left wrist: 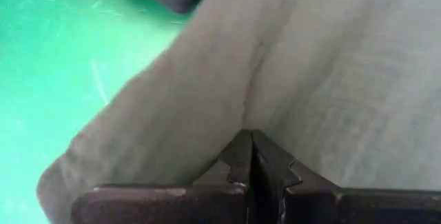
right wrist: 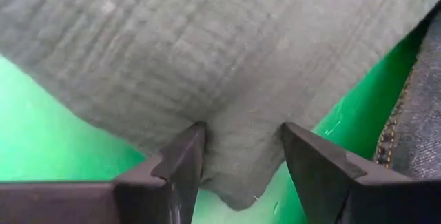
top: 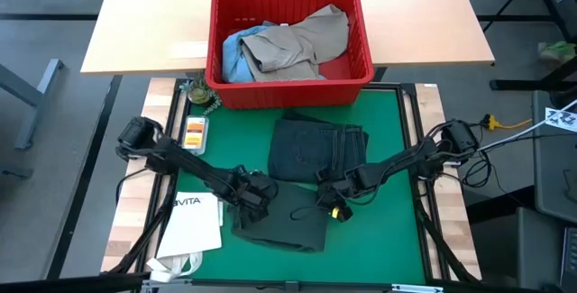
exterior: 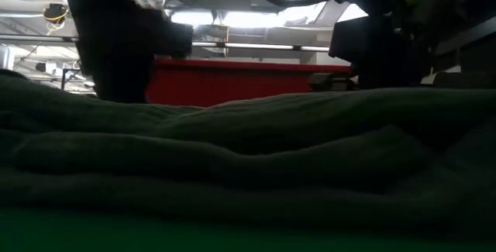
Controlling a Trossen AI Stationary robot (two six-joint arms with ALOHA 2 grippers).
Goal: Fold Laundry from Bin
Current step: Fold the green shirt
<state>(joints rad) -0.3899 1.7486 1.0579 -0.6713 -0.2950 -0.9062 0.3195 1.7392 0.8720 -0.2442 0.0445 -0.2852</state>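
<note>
The dark green shirt (top: 284, 225) lies folded flat on the green mat (top: 379, 239), near the front; it fills the low view (exterior: 248, 151). My left gripper (top: 255, 196) is at the shirt's far left edge, shut on it. My right gripper (top: 326, 198) is open at the shirt's far right corner; its fingers stand on either side of that corner (right wrist: 238, 176), and I cannot tell whether they touch it. The folded dark navy-grey trousers (top: 317, 149) lie flat on the mat behind the shirt. The red bin (top: 288, 90) at the back holds the khaki-tan garment (top: 302, 41) and the light blue jeans (top: 236, 51). My left gripper pinches a small ridge of the shirt's cloth (left wrist: 251, 124) between its two shut fingertips (left wrist: 241, 155). A crease runs away from the tips. One layer or several, I cannot tell. The shirt around the pinch lies on the mat.
The white paper bag printed "VITA" (top: 194, 221) lies at the mat's near left. A small orange and white box (top: 194, 131) and a small dark object (top: 198, 93) lie at the far left. The bin's red wall (exterior: 232, 81) shows behind the shirt.
</note>
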